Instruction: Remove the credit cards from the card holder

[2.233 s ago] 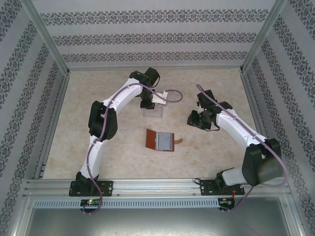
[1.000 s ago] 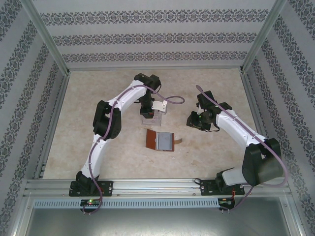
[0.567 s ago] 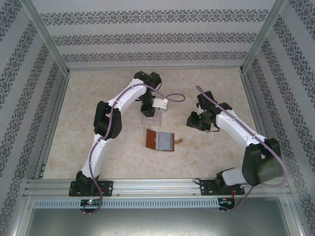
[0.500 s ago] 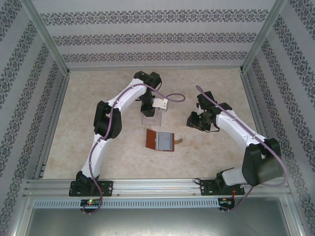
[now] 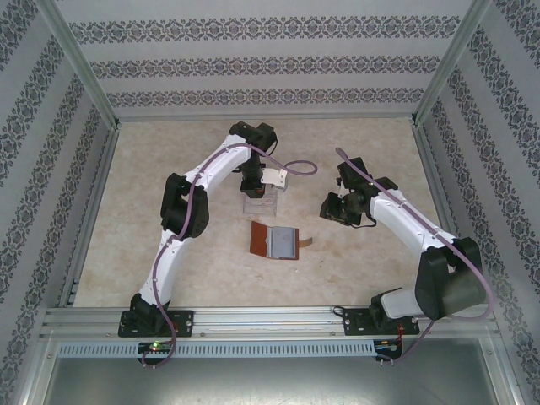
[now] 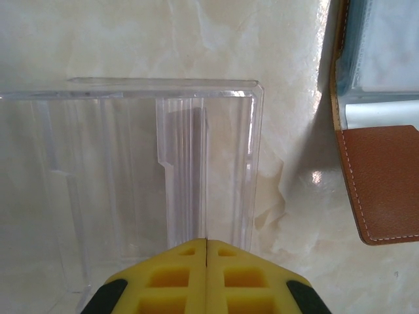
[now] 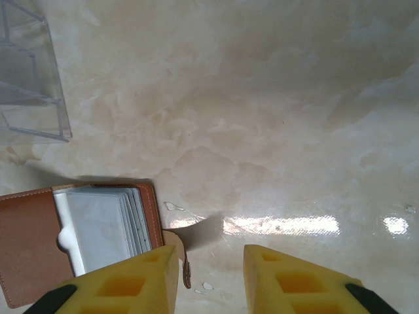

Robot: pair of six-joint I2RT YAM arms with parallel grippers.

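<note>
Left tool [image 6: 207, 252] is hovering pinched together over the rack [image 6: 131, 183]; right tool [image 7: 209, 261] is partly open above the holder [image 7: 33, 242], cards [image 7: 105, 226] sitting inside.

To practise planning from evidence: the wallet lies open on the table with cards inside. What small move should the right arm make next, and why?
Probably shift the right gripper towards the wallet and lower it over the cards. Its jaws are open and empty, hanging beside the snap tab, while the cards sit exposed in the open wallet.
</note>
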